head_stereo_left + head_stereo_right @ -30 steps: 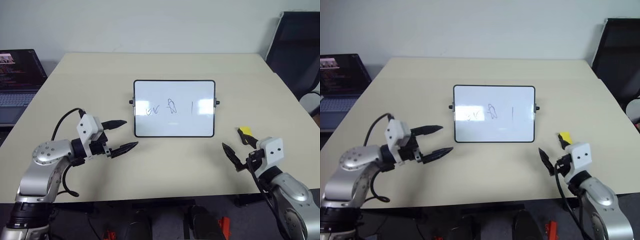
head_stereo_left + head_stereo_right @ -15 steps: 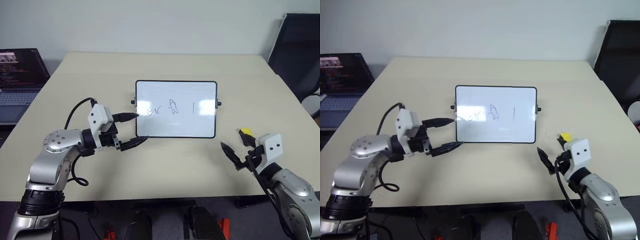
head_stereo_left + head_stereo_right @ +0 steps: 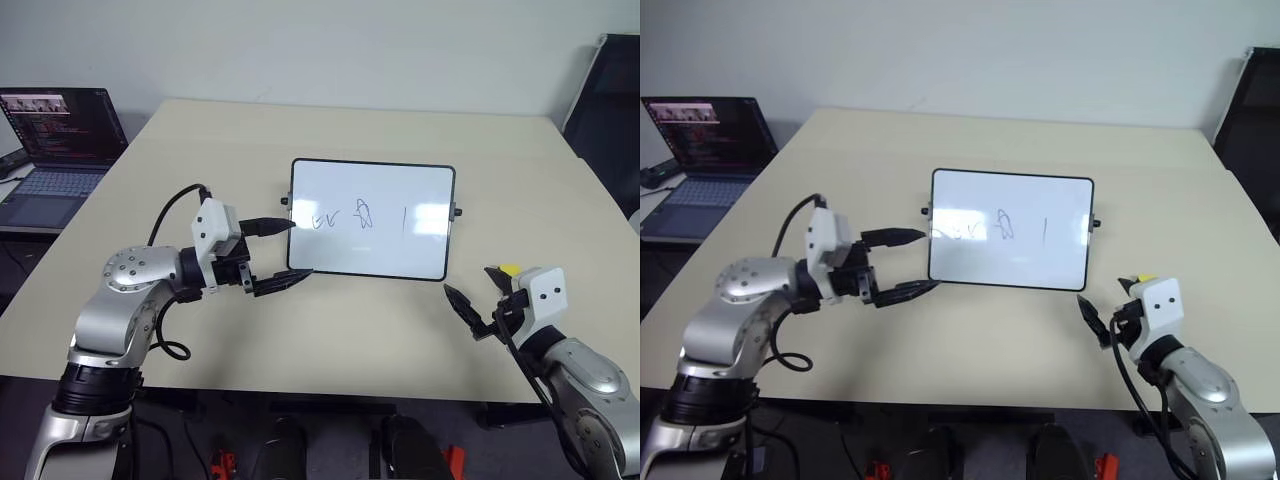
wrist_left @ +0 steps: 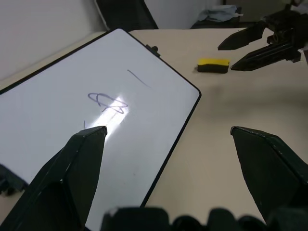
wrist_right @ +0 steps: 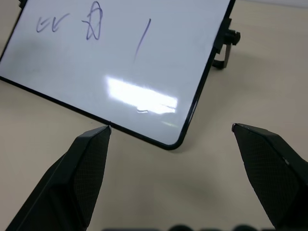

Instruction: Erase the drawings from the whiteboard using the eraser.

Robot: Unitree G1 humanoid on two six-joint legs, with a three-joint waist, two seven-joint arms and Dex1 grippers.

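Pointed black fingers (image 3: 272, 255) splay beside glossy round-cornered whiteboard (image 3: 372, 219).

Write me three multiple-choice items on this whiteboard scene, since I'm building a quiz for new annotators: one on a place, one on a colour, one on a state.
1. Where does the eraser lie?
A. On the whiteboard
B. On the table near the right hand
C. On the laptop

2. What colour is the eraser's top?
A. Yellow
B. Red
C. Blue

3. In what state is the whiteboard?
A. Wiped clean
B. Folded shut
C. Drawings still on it

Answers:
1. B: the left wrist view shows it on the table, off the board, just beside the right hand.
2. A: a yellow top on a black base.
3. C: the drawings remain unerased; the open left hand is at the board's left edge, holding nothing, and the right hand is open too.
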